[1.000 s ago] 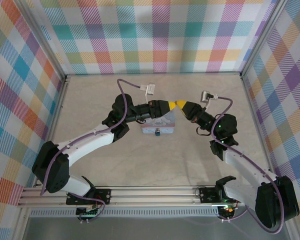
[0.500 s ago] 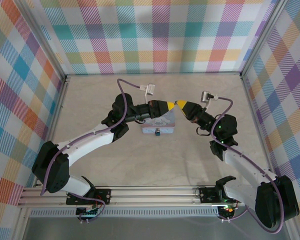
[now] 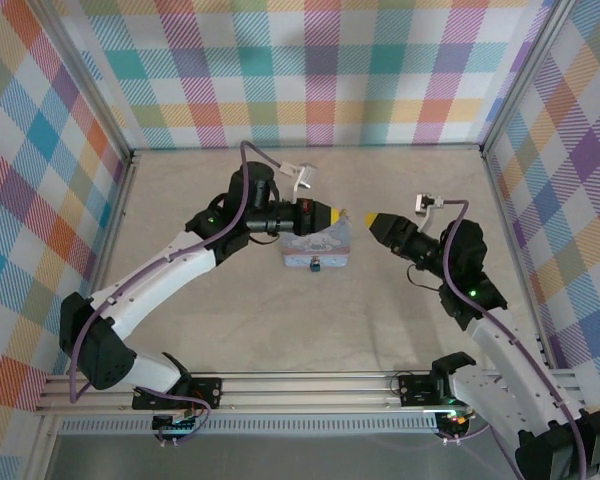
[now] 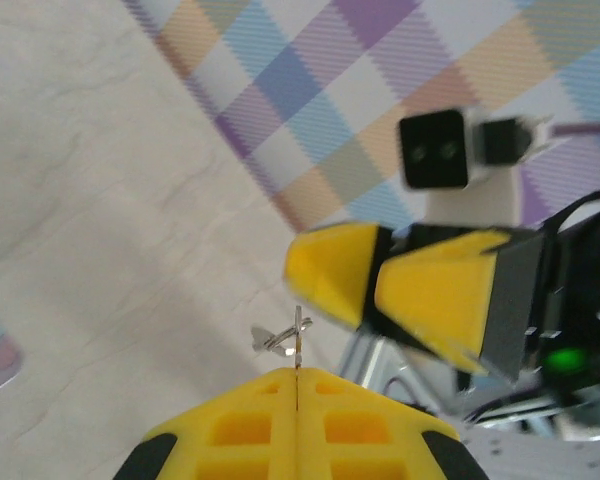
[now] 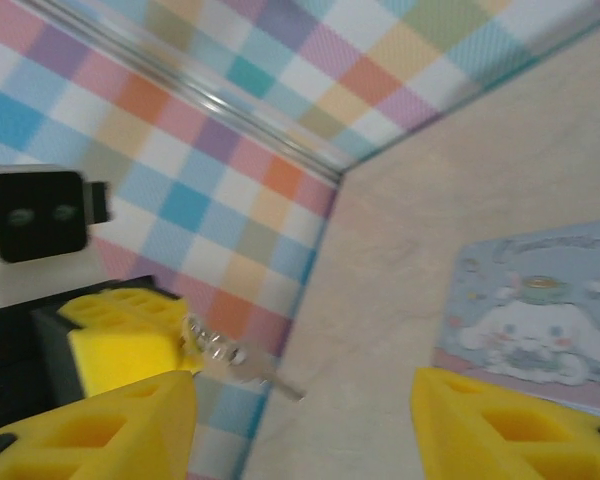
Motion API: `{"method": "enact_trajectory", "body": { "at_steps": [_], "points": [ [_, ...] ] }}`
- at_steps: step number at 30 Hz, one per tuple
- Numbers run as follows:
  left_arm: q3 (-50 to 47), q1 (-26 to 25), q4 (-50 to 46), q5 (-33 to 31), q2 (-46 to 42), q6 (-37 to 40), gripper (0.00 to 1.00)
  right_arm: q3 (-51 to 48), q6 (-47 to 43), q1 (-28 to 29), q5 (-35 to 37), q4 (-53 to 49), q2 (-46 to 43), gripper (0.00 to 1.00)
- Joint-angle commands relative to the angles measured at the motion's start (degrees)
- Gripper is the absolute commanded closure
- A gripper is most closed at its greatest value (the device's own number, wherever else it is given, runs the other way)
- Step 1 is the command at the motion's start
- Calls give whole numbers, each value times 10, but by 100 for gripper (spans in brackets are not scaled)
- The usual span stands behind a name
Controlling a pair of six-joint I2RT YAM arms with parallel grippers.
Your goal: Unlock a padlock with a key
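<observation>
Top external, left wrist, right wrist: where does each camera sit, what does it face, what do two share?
Top external: overhead, behind the bases; sees both arms, the tin.
Left wrist: faces the right gripper; own shut fingers pinch a key.
Right wrist: faces the left gripper, tin; own fingers apart.
Shared: both wrist views show the key.

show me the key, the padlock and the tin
key [image 4: 285, 340], left wrist view, its exposed metal
padlock [image 3: 316, 265], top external view, its teal-blue body
tin [image 5: 540, 310], right wrist view, its printed lid
</observation>
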Motion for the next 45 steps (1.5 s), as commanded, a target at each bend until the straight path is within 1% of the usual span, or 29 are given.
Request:
{"method": "enact_trajectory", "body": {
  "at_steps": [1,3,5,7,10,12,13,15,19,23,25,29,30,33,35,39,41,45],
  "points": [
    [35,4,-202,-27,-2,102,100,39,-109,-2,32,-171,18,44],
    [60,4,-258,-14,13,131,100,47,-152,-2,2,-171,32,54],
    [85,4,-304,8,31,157,100,56,-167,-2,-26,-168,40,56],
    [107,4,-341,27,47,180,100,63,-175,-4,-88,-147,53,58],
    [125,3,-363,63,57,204,100,62,-159,-3,-187,-90,83,64],
    [131,3,-362,91,57,216,100,39,-128,-3,-231,-19,89,65],
    [133,4,-363,94,57,219,100,32,-122,-3,-244,2,88,66],
    [137,3,-363,100,58,223,100,22,-113,-3,-258,27,86,66],
    [127,3,-335,149,54,223,100,13,-94,-2,-289,65,91,62],
    [127,4,-325,151,55,220,100,10,-82,3,-308,85,97,64],
    [125,3,-318,154,54,218,100,13,-86,9,-316,80,101,67],
    [121,3,-304,151,51,212,100,16,-92,20,-328,77,107,69],
    [120,3,-301,150,49,211,100,14,-94,22,-332,78,107,69],
    [116,3,-291,146,44,208,100,13,-98,28,-338,72,105,63],
    [116,3,-290,144,43,208,100,14,-103,33,-345,69,104,63],
    [116,3,-291,146,46,208,100,15,-112,40,-351,54,101,69],
    [114,3,-288,145,44,207,100,17,-118,42,-354,48,100,70],
    [112,3,-286,148,44,208,100,19,-127,43,-353,36,99,79]
  ]
}}
